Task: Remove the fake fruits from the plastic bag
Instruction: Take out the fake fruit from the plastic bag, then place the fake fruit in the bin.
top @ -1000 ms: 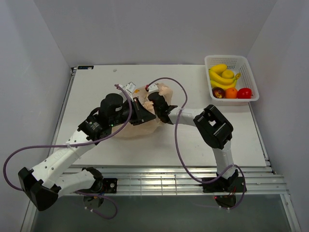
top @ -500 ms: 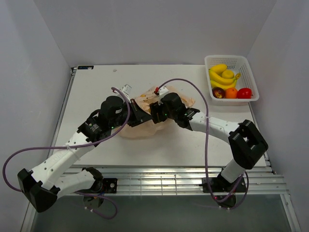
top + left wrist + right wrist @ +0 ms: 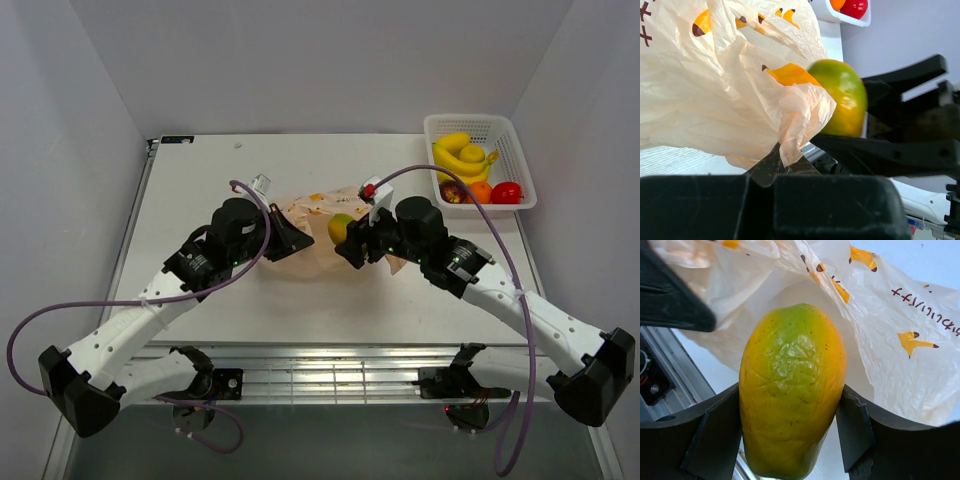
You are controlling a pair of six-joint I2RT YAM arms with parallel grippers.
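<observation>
White table (image 3: pixel 200 180) inside a plain white-walled enclosure. A green-yellow fruit (image 3: pixel 792 385), oval and faintly wrinkled, is held off the table near centre, at 3 o'clock of the plastic bag (image 3: pixel 305 212). The right gripper (image 3: pixel 350 242) clamps it across the waist, fingers (image 3: pixel 715 435) pressed on both flanks. Bag film lies close behind it, and the views do not settle whether it is wholly clear of the mouth. Judgement: a hollow, light, rigid shell with faintly wrinkled skin, so likely to slip if gripped near a tapered end. The widest girth is the right hold. The bag is thin, limp and crinkly, and would drag along unless anchored. The left gripper (image 3: pixel 777 165), at 9 o'clock of the fruit, has its fingers closed, pinching a fold of the bag's edge. At 1 o'clock, well apart, sits a white lattice basket (image 3: pixel 470 118) with a banana bunch (image 3: pixel 458 155), a dark fruit (image 3: pixel 452 191), an orange fruit (image 3: pixel 480 192) and a red fruit (image 3: pixel 507 192).
</observation>
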